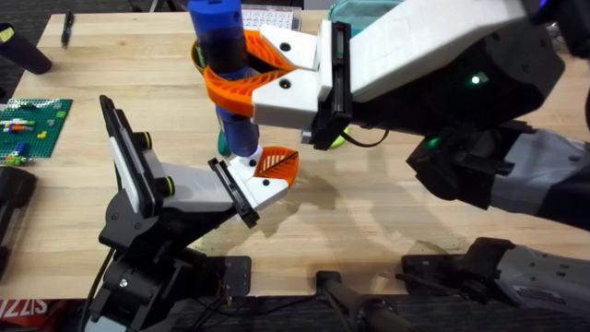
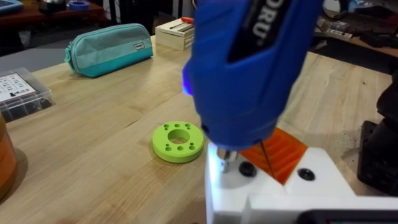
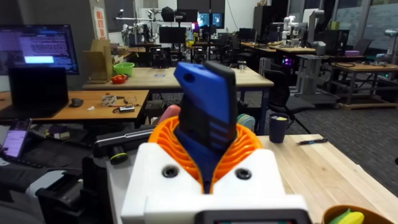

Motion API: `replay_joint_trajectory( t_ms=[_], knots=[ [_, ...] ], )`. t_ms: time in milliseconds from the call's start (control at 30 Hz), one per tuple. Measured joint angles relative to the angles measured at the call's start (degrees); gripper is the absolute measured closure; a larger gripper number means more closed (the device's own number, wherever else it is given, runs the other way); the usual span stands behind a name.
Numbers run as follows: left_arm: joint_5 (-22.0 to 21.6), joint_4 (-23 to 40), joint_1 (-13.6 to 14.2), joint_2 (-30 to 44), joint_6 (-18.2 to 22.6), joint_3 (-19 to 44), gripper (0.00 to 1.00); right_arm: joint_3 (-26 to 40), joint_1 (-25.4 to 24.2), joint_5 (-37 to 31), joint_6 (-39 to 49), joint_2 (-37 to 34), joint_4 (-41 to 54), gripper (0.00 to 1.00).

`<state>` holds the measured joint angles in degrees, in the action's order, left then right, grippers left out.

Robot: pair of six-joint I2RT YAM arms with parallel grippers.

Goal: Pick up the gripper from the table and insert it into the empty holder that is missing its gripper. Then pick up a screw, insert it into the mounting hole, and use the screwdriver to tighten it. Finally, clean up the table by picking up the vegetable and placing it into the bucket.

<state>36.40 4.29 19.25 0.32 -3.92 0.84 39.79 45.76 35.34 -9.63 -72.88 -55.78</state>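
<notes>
My right gripper is shut on the screwdriver, a thick blue tool held upright between its white, orange-banded fingers. The screwdriver's lit tip is by the edge of the gripper, a small white wedge with an orange ribbed pad. That piece sits against the black end plate of the holder, which is the end of my left arm. Two dark spots mark the wedge's top; I cannot tell screw from hole. A yellow-green item lies within an orange rim.
A green disc with holes lies just behind the screwdriver. An orange container stands beside it. Farther off are a teal pouch, a clear box, a green brick plate and a pen.
</notes>
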Motion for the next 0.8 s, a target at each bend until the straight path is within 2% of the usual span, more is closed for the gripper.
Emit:
replay_joint_trajectory(
  t_ms=[367,500,800],
  knots=[
    [-0.04,-0.15,0.0,0.0,-0.44,0.0,0.983,-0.23,-1.26,-0.17,-0.25,-0.06,-1.57,0.954],
    [-0.09,-0.15,0.0,0.0,-0.42,-0.02,0.983,-0.52,-2.55,0.1,-3.99,-0.47,-6.76,0.954],
    [-0.11,-0.17,0.0,-0.02,-0.44,0.0,0.982,-0.65,-2.56,0.15,-6.4,0.61,-6.77,0.955]
  ],
)
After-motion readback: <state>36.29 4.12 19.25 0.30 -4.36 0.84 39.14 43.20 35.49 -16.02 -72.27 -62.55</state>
